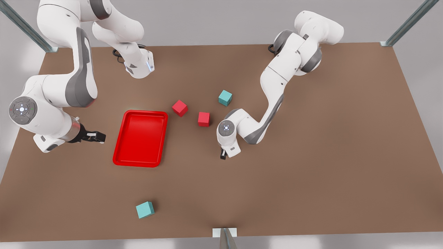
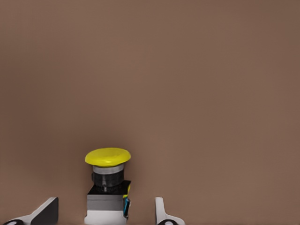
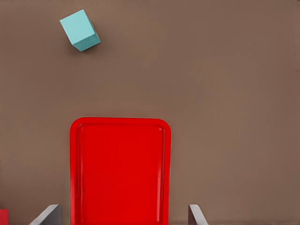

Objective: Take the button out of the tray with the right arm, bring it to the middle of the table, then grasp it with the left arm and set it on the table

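The button point(image 2: 108, 185) is seen upright on the brown desk point(image 1: 311, 166) between the spread jaws of the left gripper point(image 2: 106, 212), untouched by either finger. That gripper point(image 1: 224, 154) sits low near the desk's middle. The right gripper point(image 3: 121, 214), jaws wide apart, is held beside the red tray point(image 1: 141, 138), with nothing gripped.

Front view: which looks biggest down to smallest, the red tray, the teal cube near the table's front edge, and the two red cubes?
1. red tray, by far.
2. teal cube, marginally, perhaps because it sits nearer the camera.
3. two red cubes, alike.
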Tool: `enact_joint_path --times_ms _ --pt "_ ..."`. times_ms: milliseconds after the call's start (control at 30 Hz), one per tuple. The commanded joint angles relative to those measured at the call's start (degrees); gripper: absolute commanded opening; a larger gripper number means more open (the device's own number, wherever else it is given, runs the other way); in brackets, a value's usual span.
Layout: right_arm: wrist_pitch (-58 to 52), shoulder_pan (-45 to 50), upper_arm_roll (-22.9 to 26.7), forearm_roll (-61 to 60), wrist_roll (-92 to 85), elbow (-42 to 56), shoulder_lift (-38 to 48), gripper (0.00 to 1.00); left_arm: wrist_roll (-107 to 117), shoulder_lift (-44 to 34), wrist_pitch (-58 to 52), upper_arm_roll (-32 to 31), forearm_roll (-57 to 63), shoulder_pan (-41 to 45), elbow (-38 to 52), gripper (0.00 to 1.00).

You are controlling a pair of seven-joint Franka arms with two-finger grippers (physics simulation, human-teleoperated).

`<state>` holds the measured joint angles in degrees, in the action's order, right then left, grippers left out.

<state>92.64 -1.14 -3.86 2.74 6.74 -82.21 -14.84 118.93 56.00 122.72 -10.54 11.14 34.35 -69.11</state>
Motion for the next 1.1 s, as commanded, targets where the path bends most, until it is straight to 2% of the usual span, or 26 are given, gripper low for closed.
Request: enact_joint_path --times_ms 0,233,267,333,400,433,500,567,600,633,833,867,933,1067 --pt "0.09 0.00 0.00 -0.10 3.55 0.03 0.08 1.00 7.55 0.16 2.26 -0.01 0.46 0.02 0.03 1.00" --pt "0.18 0.00 0.00 -0.10 3.55 0.03 -0.01 1.00 6.49 1.13 2.35 -0.01 0.46 0.02 0.03 1.00" --pt "0.18 0.00 0.00 -0.10 3.55 0.03 -0.01 1.00 6.49 1.04 2.35 -0.01 0.46 0.02 0.11 0.98" --pt "0.18 0.00 0.00 -0.19 3.46 0.03 -0.18 1.00 6.58 1.13 2.44 -0.01 0.37 -0.07 0.11 0.89" --pt "0.18 -0.09 0.08 -0.19 3.37 0.03 -0.36 1.00 6.58 1.21 2.79 -0.01 0.46 -0.07 0.11 0.89" --pt "0.18 -0.09 0.08 -0.19 3.19 0.03 -0.36 1.00 6.58 1.48 3.23 -0.01 0.46 -0.07 0.11 0.85" --pt "0.18 -0.17 0.08 -0.27 3.19 0.03 -0.36 1.00 6.58 1.48 3.14 -0.01 0.37 -0.07 0.11 0.66" --pt "0.18 -0.17 0.08 -0.27 3.19 0.03 -0.36 1.00 6.58 1.48 3.23 -0.01 0.37 -0.07 0.11 0.56" --pt "0.18 -0.17 0.08 -0.27 3.19 0.03 -0.36 1.00 6.49 1.48 3.14 -0.01 0.46 -0.07 0.11 0.43" --pt "0.18 -0.17 0.08 -0.27 3.19 0.03 -0.36 1.00 6.40 1.48 3.14 -0.01 0.37 -0.16 0.20 0.41" --pt "0.18 -0.17 0.08 -0.36 2.93 0.03 -0.36 1.00 0.96 -1.86 -0.37 0.35 1.33 -0.77 0.38 0.41" --pt "0.18 -0.17 0.08 -0.36 2.93 0.03 -0.36 1.00 0.08 -2.74 -1.78 2.28 2.04 -0.77 0.38 0.41" --pt "0.18 -0.17 0.08 -0.36 2.93 0.03 -0.36 1.00 -0.19 -3.09 -3.01 2.45 9.15 -0.77 0.11 0.41" --pt "0.18 -0.17 0.08 -0.27 2.93 0.03 -0.45 1.00 -1.07 -4.32 -9.51 7.02 20.05 -0.77 -0.15 0.41"
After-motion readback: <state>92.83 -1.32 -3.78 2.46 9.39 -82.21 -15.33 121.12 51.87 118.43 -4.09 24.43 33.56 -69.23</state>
